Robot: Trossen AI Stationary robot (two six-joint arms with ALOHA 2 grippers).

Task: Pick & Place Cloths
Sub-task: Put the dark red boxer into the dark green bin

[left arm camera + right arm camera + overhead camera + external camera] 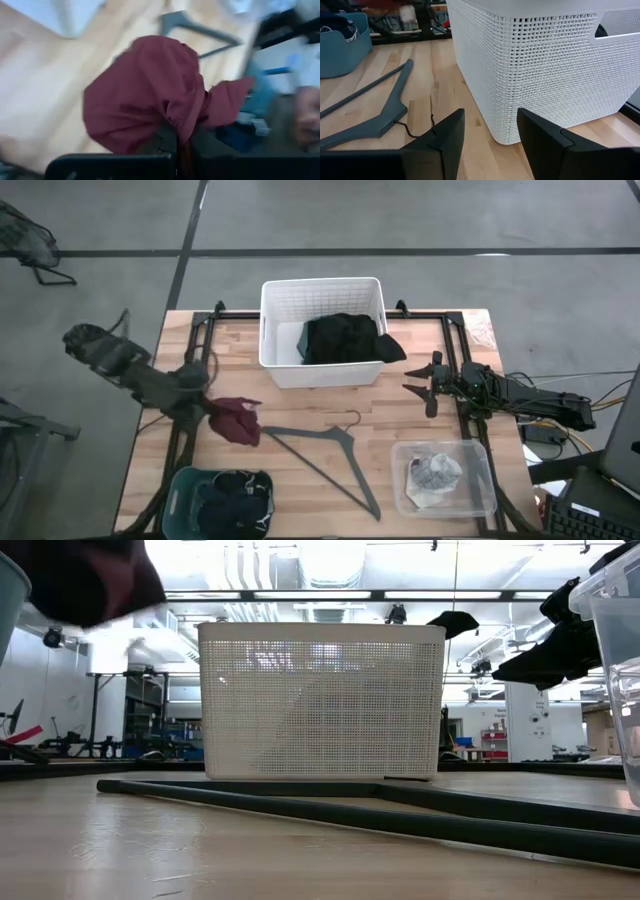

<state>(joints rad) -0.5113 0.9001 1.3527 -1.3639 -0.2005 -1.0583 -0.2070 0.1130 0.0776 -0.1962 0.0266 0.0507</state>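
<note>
My left gripper (208, 406) is over the table's left half, shut on a maroon cloth (236, 421), which fills the left wrist view (150, 90) and shows blurred at the low view's top left (95, 580). A black cloth (345, 340) lies in the white slatted basket (280, 305), with one corner draped over the basket's right rim. A dark navy cloth (225, 495) fills a teal bin (180, 490). Small white and pale-blue pieces (433, 473) lie in a clear tub (480, 480). My right gripper (420, 385) waits open, right of the basket. My left gripper pinches a bunched fold of the maroon cloth (186, 131) between its two fingers. The cloth is lifted clear of the table. It hangs slack in a crumpled bundle just beyond the fingertips.
A thin grey hanger (335, 460) lies flat on the wood between the teal bin and the clear tub, also seen from the right wrist (375, 115). The basket stands at the table's far middle (535, 65). Bare wood shows between the basket and the hanger.
</note>
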